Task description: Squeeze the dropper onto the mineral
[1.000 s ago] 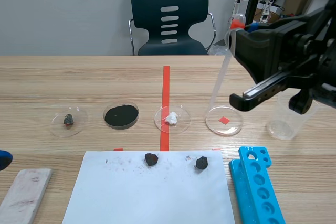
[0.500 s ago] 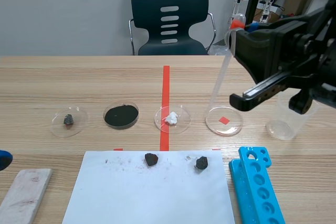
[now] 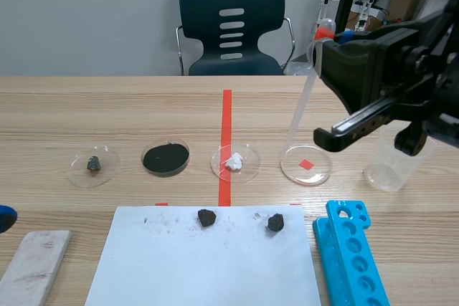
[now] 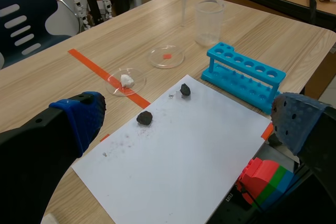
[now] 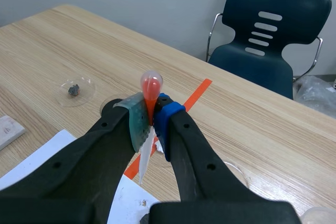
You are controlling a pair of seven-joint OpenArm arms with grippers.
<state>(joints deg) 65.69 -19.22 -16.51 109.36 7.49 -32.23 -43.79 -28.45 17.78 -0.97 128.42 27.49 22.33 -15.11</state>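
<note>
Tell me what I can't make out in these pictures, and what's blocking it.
Clear plastic dropper with orange-red bulb: scene view, any liquid in its stem is too faint to tell.
Clear plastic beaker: scene view, top hidden by the black right arm.
Small dark mineral in the far-left clear dish: scene view, too small for detail.
Grey flat slab: scene view, cut off by the bottom edge.

Light in here is bright and even, falling from overhead. The wooden table (image 3: 107,112) carries a soft sheen toward its far edge, without hard glare. The white paper (image 3: 204,270) by the near edge is the brightest patch. Shadows are faint and short: small smudges hugging the dark rocks (image 3: 206,217), thin glints on the clear dish (image 3: 306,174) rim.
</note>
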